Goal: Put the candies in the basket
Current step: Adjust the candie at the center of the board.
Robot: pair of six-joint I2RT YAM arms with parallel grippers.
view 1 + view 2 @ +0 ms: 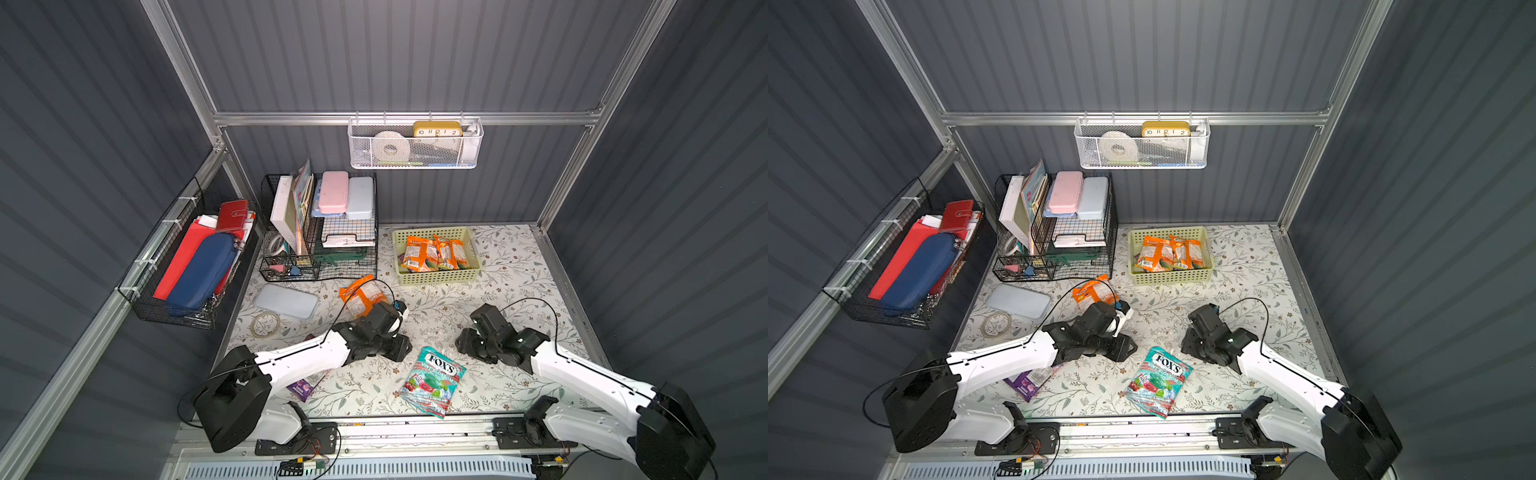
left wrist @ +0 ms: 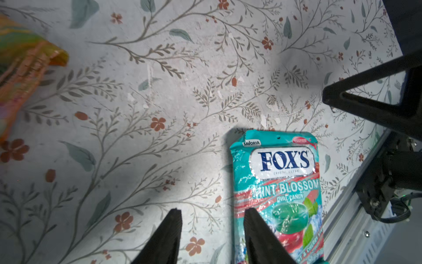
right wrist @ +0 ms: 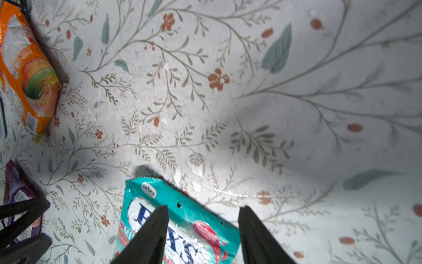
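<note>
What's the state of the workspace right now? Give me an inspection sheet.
Surface: floral tabletop, small white flakes on it.
Job's things: pale green basket holds orange candy bags; loose orange bag, teal FOX'S bag and purple bag lie on the tabletop.
Clutter: pale blue case, tape roll, black wire organiser.
Grippers: left gripper and right gripper both have jaws apart at the FOX'S bag's edges, nothing gripped.
Cables: black cable loops above each wrist.
Surroundings: dark ribbed walls; white mesh basket with clock; black wire basket with blue pouch.
</note>
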